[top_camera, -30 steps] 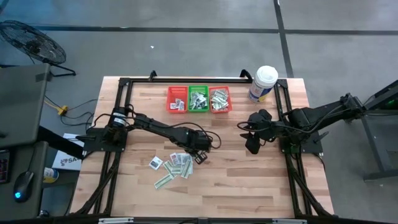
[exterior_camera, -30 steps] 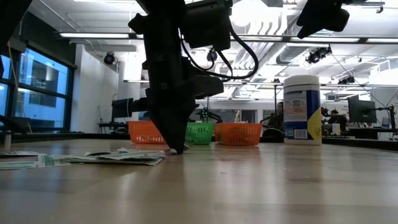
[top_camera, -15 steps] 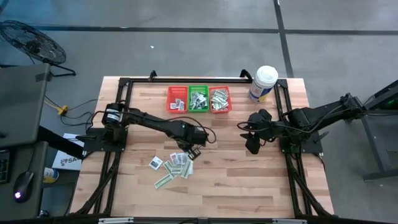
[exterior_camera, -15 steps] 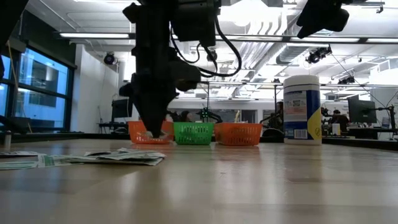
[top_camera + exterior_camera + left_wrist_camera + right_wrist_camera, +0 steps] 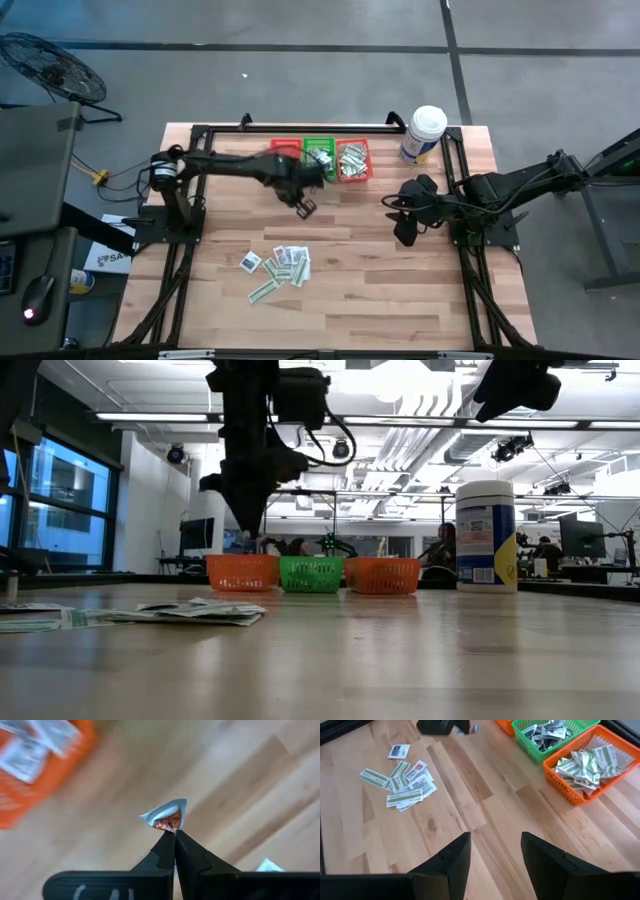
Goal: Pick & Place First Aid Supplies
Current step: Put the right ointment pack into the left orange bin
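My left pincer [image 5: 174, 834] is closed on one small white packet [image 5: 167, 816], pinched at its edge, and hangs above the bench [image 5: 380, 270] just in front of the red basket [image 5: 283, 150]. The other packets [image 5: 280, 267] lie in a loose heap on the bench nearer the front. My right pincer [image 5: 495, 847] stands open, raised near the white tub [image 5: 423, 134].
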`<state>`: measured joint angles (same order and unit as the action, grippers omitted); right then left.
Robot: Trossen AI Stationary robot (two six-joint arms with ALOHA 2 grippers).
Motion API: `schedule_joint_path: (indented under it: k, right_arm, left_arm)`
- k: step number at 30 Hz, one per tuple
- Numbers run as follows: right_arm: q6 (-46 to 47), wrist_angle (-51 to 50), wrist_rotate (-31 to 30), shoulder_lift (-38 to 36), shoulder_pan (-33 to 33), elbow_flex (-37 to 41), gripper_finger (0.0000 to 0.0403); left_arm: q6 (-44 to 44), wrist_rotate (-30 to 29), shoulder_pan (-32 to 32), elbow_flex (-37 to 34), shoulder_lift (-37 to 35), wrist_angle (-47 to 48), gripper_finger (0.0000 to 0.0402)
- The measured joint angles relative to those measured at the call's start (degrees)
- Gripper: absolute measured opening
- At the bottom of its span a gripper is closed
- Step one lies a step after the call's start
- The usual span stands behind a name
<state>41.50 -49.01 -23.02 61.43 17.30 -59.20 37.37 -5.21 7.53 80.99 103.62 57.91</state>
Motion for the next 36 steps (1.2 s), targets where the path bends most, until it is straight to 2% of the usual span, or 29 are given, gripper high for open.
schedule_joint_path:
  k: [8, 20, 28, 36]
  right_arm:
    - [1.74, 0.22, -1.13, 0.00, -0.02, 0.00, 0.0168]
    - [3.53, 0.23, -2.59, 0.00, -0.02, 0.00, 0.0168]
    - [3.61, 0.24, -3.87, 0.00, -0.08, 0.00, 0.0168]
    - [5.00, 0.22, -3.90, 0.00, -0.07, 0.00, 0.0168]
  left_arm:
    - [-3.33, -3.72, 10.02, 0.08, -4.14, 0.63, 0.0001]
    - [-10.19, -1.99, 22.15, 0.11, -3.33, -2.68, 0.0001]
    - [-11.64, 0.25, 24.52, 0.00, -2.36, -8.13, 0.0001]
    - [-11.44, -0.07, 24.46, -0.11, 1.01, -8.64, 0.0001]
